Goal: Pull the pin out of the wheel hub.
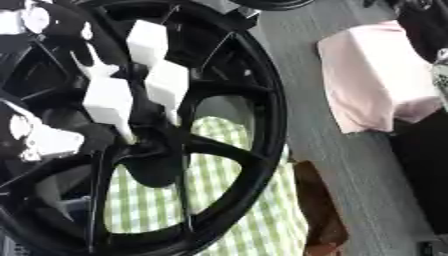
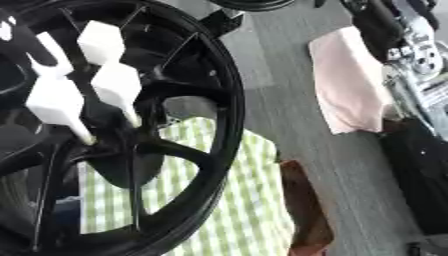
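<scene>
The left robot hand (image 1: 35,135), its grip unclear, reaches among white-headed pins (image 1: 109,102) standing in the black wheel hub (image 1: 153,150) over checked cloth (image 1: 254,220). Next: close on one, pull straight out.

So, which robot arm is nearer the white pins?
Left. The left hand is at the hub beside the pins; the right arm is beyond the wheel's rim, by the pink cloth.
</scene>
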